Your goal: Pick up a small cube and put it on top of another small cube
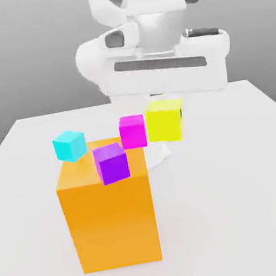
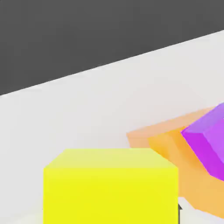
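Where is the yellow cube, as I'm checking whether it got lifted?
In the exterior view, the yellow cube is under the gripper, just to the exterior view's right of the magenta cube.

Big block, small cube to the exterior view's right

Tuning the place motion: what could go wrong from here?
The yellow cube is up in the gripper, close beside the magenta cube in the exterior view; moving that way might knock it. The purple cube sits at the front of the orange block's top, so a nudge could tip it off.
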Robot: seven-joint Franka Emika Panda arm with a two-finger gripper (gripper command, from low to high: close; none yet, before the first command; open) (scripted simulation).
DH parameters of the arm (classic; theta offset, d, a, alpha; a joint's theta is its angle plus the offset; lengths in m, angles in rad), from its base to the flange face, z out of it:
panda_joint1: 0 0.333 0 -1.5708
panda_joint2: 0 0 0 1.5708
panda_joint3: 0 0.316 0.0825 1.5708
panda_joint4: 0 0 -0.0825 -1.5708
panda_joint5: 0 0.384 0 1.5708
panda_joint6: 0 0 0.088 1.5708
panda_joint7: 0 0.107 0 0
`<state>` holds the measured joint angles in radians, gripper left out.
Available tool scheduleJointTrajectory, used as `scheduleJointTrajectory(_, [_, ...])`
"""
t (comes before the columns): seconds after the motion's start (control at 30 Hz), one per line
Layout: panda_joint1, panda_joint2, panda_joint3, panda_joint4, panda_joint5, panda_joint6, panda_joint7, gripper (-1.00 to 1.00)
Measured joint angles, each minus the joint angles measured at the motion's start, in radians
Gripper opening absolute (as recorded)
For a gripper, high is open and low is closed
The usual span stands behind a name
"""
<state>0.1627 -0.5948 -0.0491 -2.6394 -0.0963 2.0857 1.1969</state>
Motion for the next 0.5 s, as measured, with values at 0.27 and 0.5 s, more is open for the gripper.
scheduleJointTrajectory(0.27, [-0.019,-0.279,-0.085,-0.087,-0.004,-0.228,-0.189,-1.0])
scheduleJointTrajectory(0.5, [-0.03,-0.266,-0.1,-0.207,-0.021,-0.097,-0.203,1.0])
